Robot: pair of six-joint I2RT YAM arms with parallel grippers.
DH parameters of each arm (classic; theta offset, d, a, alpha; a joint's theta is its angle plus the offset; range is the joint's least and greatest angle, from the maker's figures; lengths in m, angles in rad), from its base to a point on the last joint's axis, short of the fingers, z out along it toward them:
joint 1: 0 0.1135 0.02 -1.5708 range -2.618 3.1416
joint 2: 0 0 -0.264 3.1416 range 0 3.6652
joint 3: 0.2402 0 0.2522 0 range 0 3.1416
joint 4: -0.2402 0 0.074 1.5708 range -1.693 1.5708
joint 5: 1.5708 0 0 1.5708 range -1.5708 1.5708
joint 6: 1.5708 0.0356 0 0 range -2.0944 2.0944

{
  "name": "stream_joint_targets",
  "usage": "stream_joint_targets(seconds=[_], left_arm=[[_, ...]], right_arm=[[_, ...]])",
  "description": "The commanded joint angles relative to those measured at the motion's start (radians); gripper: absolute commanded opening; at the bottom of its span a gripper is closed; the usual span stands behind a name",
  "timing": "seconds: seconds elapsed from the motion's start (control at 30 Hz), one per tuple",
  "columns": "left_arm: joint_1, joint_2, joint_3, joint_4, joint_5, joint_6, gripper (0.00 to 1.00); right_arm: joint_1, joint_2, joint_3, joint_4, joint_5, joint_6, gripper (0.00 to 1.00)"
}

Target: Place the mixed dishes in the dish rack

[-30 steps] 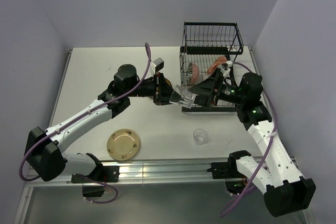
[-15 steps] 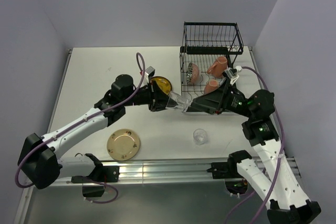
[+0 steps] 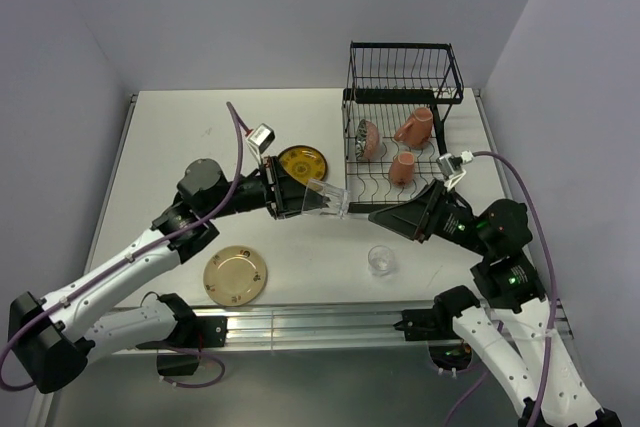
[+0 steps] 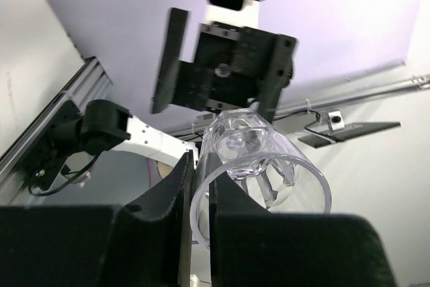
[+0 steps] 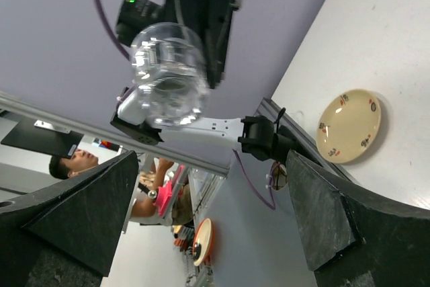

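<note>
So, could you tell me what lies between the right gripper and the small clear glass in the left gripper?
Nothing; the top view shows only air between the right gripper and the clear glass.

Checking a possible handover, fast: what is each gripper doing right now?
Left gripper: shut on the clear glass, jaws pinching its rim.
Right gripper: open, holding nothing.

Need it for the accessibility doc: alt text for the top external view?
The left gripper holds a clear glass in the air, pointed toward the open right gripper. The dish rack holds two mugs and a bowl; a yellow plate, a tan plate and a second glass sit on the table.
</note>
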Motion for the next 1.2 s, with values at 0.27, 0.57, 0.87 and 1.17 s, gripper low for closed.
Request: stream_joint_targets(seconds=[0.27,0.57,0.87,1.17], left_arm=[[-0.084,0.024,0.057,0.135,-0.039,0.006,0.00],[-0.126,0.065,0.072,0.194,-0.066,0.000,0.00],[-0.173,0.119,0.083,0.234,-0.099,-0.003,0.00],[-0.200,0.183,0.130,0.262,-0.112,0.003,0.00]], right_arm=[[0.027,0.000,0.089,0.068,0.017,0.051,0.98],[0.035,0.006,0.075,0.091,0.006,0.064,0.97],[0.053,0.032,0.107,0.093,0.008,0.065,0.96],[0.072,0.044,0.107,0.096,0.003,0.070,0.83]])
